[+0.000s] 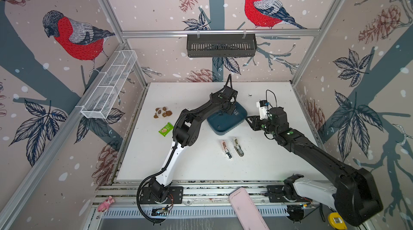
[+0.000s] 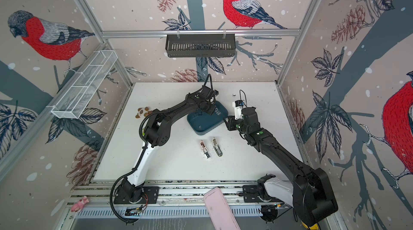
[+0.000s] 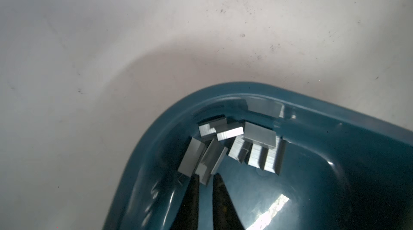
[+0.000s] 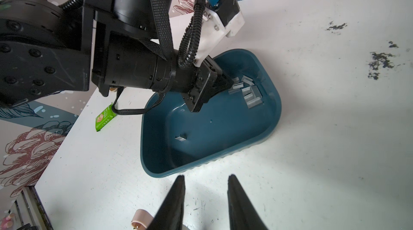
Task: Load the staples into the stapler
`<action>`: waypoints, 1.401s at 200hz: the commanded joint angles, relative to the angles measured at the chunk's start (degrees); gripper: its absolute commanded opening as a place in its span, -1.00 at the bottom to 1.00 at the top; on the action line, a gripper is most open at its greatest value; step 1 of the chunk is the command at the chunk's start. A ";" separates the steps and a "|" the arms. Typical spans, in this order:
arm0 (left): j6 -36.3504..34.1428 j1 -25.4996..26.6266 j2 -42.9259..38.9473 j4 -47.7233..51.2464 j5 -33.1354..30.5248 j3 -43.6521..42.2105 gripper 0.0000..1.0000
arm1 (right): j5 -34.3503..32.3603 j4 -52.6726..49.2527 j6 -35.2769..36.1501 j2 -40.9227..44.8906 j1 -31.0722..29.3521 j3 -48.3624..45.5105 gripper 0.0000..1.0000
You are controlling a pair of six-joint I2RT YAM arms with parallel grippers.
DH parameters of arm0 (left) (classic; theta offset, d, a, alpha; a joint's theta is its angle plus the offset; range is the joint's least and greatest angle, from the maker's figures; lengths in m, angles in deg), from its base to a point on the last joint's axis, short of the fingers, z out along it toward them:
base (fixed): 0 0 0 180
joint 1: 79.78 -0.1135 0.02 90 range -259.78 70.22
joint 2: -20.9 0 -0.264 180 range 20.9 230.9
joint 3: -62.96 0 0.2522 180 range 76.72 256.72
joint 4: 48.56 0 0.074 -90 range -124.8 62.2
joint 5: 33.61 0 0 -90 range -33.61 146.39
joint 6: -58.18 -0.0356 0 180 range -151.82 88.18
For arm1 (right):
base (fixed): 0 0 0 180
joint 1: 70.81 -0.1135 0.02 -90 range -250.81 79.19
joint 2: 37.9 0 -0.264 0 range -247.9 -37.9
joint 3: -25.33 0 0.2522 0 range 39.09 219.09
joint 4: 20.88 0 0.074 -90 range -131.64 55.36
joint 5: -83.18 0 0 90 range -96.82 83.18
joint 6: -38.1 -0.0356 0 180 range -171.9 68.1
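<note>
Start at the left gripper (image 3: 205,176). Its tips reach into the blue tray (image 3: 335,114) and pinch the end of one staple strip (image 3: 209,161). Most of the other staples (image 3: 257,141) lie heaped in the tray's corner. The pink stapler (image 1: 226,149) and grey stapler (image 1: 238,146) lie side by side on the table (image 1: 268,161); you cannot tell whether either is loaded. The right gripper (image 4: 205,179) hovers beside the tray, spread and empty. Judge the task as early: pickup is in hand, while transfer and insertion are not yet done.
</note>
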 commanded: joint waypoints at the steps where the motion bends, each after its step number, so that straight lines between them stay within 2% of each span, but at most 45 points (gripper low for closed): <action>1: -0.78 0.07 0.79 1.40 -1.62 0.81 -0.69 | 0.37 0.66 -0.51 0.38 0.13 -0.25 -0.32; 60: -0.97 0.08 2.02 1.93 -2.76 1.68 -0.67 | 0.49 0.64 -0.58 0.28 0.18 -0.45 -0.33; 114: -1.93 0.36 1.96 4.70 -0.14 2.46 -0.63 | 0.54 0.75 -0.71 0.10 0.24 -0.68 -0.34; 144: -2.84 1.00 1.09 5.55 0.49 1.39 -0.81 | 0.63 1.02 -1.00 0.23 0.34 -0.94 -0.34; 170: -2.98 1.12 1.09 6.22 0.25 1.27 -0.83 | 0.63 1.02 -1.15 0.45 0.40 -1.17 -0.35; 207: -2.81 1.11 0.77 6.34 0.22 1.14 -0.96 | 0.63 0.93 -1.26 1.11 0.53 -1.57 -0.36; 280: -1.22 1.00 -3.92 6.10 -1.09 -4.02 -1.00 | 0.63 0.93 -1.63 1.95 0.79 -2.08 -0.37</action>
